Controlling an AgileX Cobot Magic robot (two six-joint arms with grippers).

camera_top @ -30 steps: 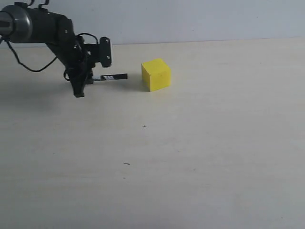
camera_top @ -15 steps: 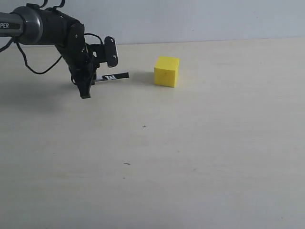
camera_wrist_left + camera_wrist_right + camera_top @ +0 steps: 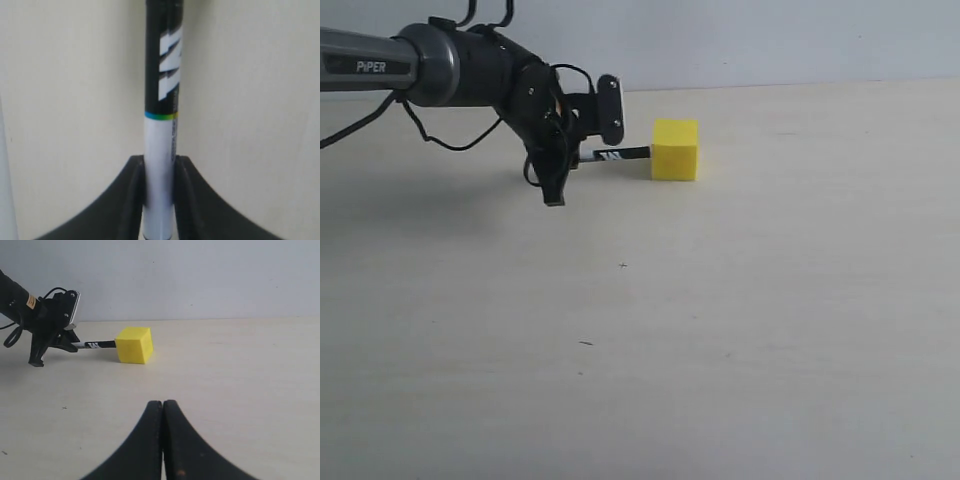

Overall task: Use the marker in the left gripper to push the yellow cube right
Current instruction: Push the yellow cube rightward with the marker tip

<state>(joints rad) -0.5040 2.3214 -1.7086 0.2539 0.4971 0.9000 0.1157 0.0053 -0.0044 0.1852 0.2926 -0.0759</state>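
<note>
The yellow cube sits on the pale table toward the back, also seen in the right wrist view. My left gripper is shut on the marker, which points right with its black tip touching the cube's left face. In the left wrist view the marker runs straight out from between the pinched jaws of the left gripper; the cube is out of that view. My right gripper is shut on nothing, held high over the table nearer the front.
The dark PiPER arm with looping black cables reaches in from the left. The light wooden table has small dark specks. A pale wall rises behind the table's back edge.
The left gripper with the marker has travelled right. The cube slid right and turned between the earliest frame and half a second ago; the marker tip now touches its left face.
</note>
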